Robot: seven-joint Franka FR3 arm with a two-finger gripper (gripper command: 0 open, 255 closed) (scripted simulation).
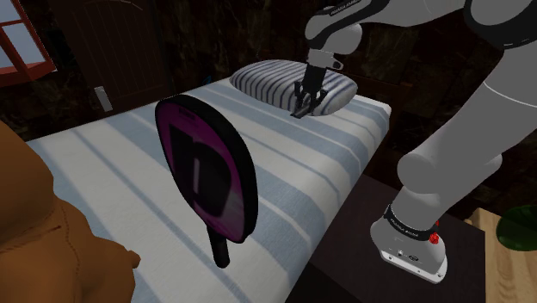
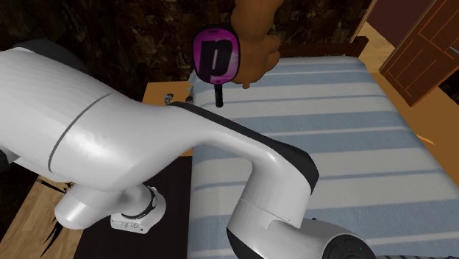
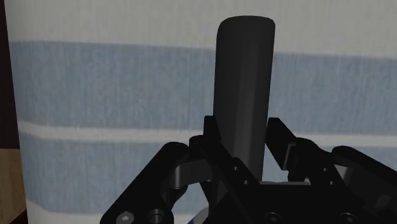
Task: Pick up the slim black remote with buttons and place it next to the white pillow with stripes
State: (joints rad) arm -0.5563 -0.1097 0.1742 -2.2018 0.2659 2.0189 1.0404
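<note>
The slim black remote stands clasped between my gripper's two black fingers, its smooth rounded end pointing away over the blue-and-white striped bedcover. In the shoulder view my gripper hangs at the front edge of the white pillow with grey stripes, at the far end of the bed. The remote shows there as a dark sliver between the fingers, just above the cover. In the second exterior view my own arm hides the hand and the pillow.
A big black and magenta paddle stands upright near the bed's side edge, toward the end with the plush toy, also seen as the paddle. A brown plush toy sits at the near end of the bed. The arm's base is on a dark stand beside the bed. A wooden door is open.
</note>
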